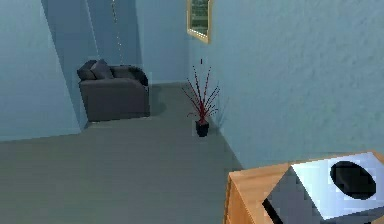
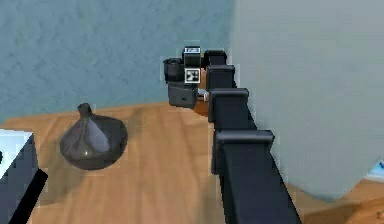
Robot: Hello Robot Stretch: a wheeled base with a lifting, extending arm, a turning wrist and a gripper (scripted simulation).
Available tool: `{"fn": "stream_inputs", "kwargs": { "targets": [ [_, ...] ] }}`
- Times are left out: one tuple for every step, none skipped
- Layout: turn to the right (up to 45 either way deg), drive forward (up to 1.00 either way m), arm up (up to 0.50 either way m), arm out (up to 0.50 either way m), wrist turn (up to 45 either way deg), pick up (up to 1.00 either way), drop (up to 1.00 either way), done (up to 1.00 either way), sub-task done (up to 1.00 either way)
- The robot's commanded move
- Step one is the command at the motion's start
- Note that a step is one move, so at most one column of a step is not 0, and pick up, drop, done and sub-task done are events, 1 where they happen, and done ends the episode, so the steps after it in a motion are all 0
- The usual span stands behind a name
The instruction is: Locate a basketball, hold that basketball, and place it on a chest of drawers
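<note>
**A:** Room layout?
**B:** Blue walls all round. The forward view had a sofa in the far corner, a plant against the wall on the view's right and a frame up high. At bottom right was a wood top with a grey box on it.

**A:** Was that top the chest of drawers?
**B:** Probably. No drawer fronts were visible, so that's a judgement.

**A:** Arm?
**B:** In the arm side view the arm ran out across the same wood. A grey vase stood on the top toward that view's left, well apart from the arm.

**A:** Gripper?
**B:** The gripper was at the arm's far end, where the wood met the blue wall. Its grip state couldn't be read from the fingers, and I couldn't tell whether it held anything.

**A:** Ball?
**B:** Not confirmed. An orange-brown patch sat tight between the gripper body and the arm. It could have been the ball or just wood, and it was too small to call.

**A:** So what did the next move hinge on?
**B:** If that patch was the ball, the wood lay directly around it, so it wanted a straight set-down. The vase sat off to the left, so I judged it no obstacle.
</note>
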Motion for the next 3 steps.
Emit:
{"fn": "stream_inputs", "kwargs": {
  "targets": [
    [0.0,0.00,-0.12,0.00,0.0,0.00,0.00,0.00,0.00],
    [0.0,0.00,0.00,0.00,0.0,0.00,1.00,0.00,0.00],
    [0.0,0.00,0.00,-0.10,0.0,0.00,0.00,0.00,0.00]
  ]
}}
